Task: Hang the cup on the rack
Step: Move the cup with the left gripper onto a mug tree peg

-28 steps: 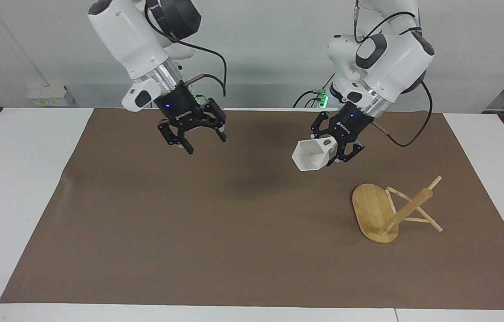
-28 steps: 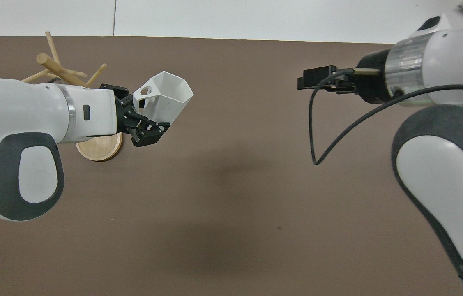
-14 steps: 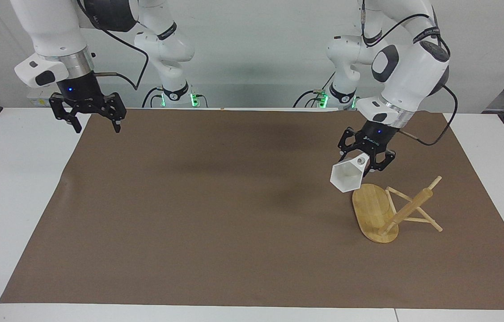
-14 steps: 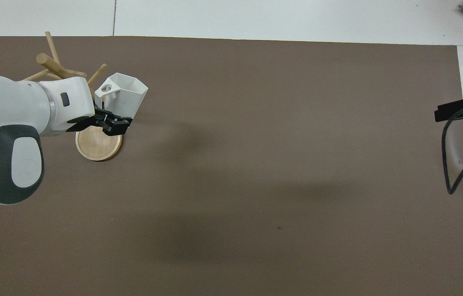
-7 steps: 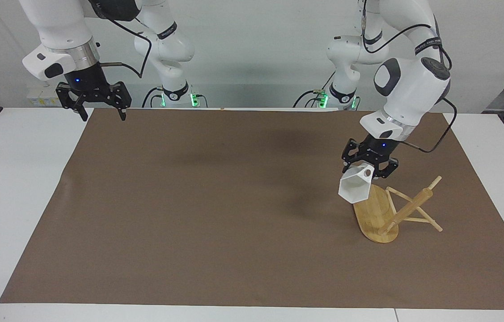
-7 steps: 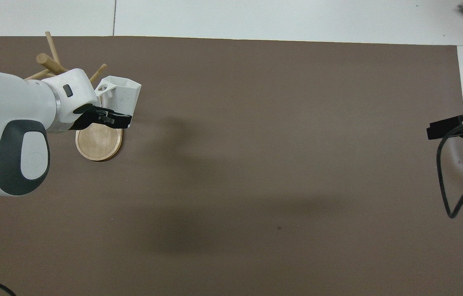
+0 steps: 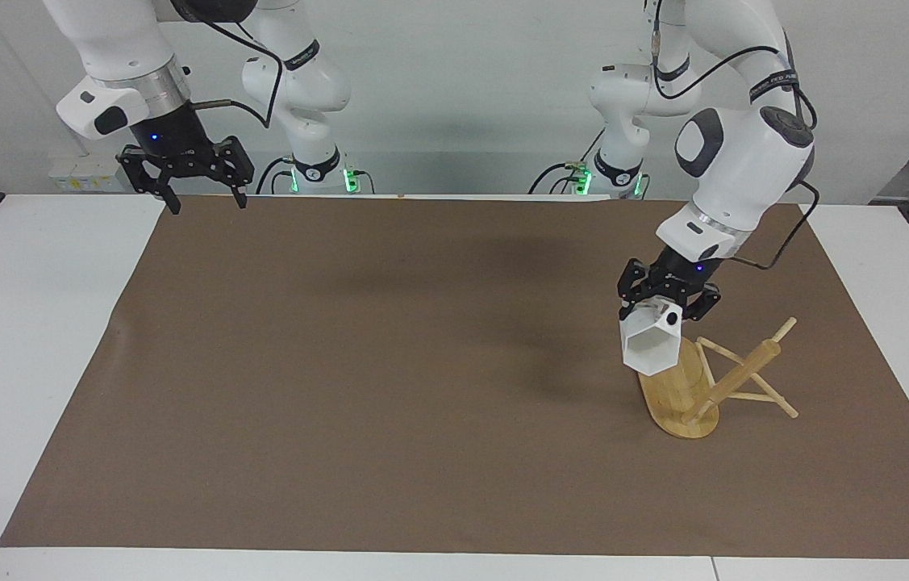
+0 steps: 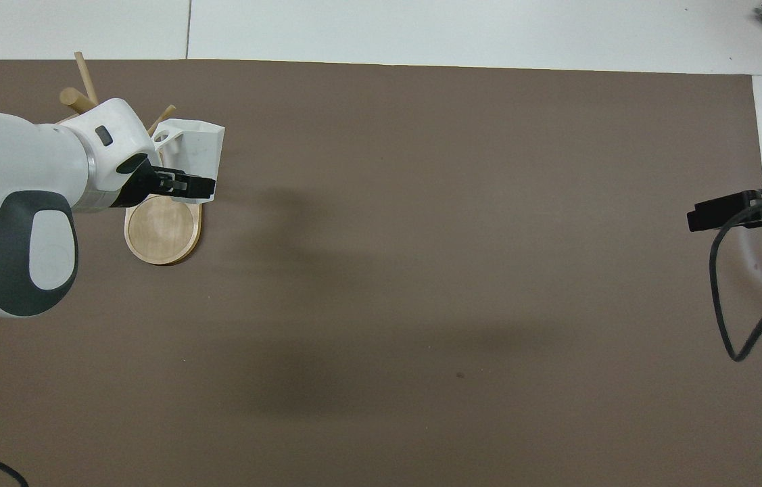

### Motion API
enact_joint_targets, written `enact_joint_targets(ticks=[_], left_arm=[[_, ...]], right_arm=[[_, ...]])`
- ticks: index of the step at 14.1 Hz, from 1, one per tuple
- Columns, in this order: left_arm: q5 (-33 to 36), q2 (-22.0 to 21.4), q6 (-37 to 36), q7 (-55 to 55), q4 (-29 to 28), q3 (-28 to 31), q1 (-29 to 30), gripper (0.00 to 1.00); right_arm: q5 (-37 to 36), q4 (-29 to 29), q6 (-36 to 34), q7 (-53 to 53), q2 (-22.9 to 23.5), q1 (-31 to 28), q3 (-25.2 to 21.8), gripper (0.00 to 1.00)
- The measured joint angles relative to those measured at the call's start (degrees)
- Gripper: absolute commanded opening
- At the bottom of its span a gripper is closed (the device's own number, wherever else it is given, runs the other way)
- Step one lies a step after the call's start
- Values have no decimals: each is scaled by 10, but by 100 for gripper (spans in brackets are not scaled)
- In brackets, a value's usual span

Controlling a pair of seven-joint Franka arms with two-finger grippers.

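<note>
Counter (image 7: 422, 363) with the rack (image 7: 684, 387) toward the left arm's end. The left gripper (image 7: 666, 305), fingers clamped on the cup (image 7: 649, 345), holds it over the base, handle hole toward the pegs. The right gripper (image 7: 204, 190), fingers wide, waits over the counter's edge.

1 cup (image 7: 649, 349), 1 rack (image 7: 700, 386), 1 brown mat (image 7: 389, 387), 2 robot arms

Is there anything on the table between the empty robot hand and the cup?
No. In the facing view only bare brown mat lies between the right gripper and the cup.
</note>
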Motion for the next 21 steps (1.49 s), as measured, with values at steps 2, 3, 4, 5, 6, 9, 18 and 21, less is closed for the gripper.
enact_joint_targets(ticks=[2,3,4,5,6,9,18,21], left_arm=[[0,6,3,-1,8,1,6,0],[0,9,7,-4,11,0,10,0],[0,11,11,-8,12,1,13,0],[0,13,14,-11,12,1,15,0],[0,14,18,-13,13,1,16,0],[0,17,29,-18,14,0,17,0],[0,23,42,-84,15,1,37,0],[0,25,42,-86,15,1,46,9]], right_arm=[[0,0,-5,0,0,-2,-3,100],[0,0,-5,0,0,-2,-6,100],[-1,0,-5,0,0,-3,-8,100],[-1,0,-5,0,0,-3,-9,100],[-2,0,-5,0,0,-4,-9,100],[-17,0,-4,0,0,-4,-9,100],[-40,0,6,0,-2,-7,-9,100],[-40,0,7,0,-2,-7,-9,100]])
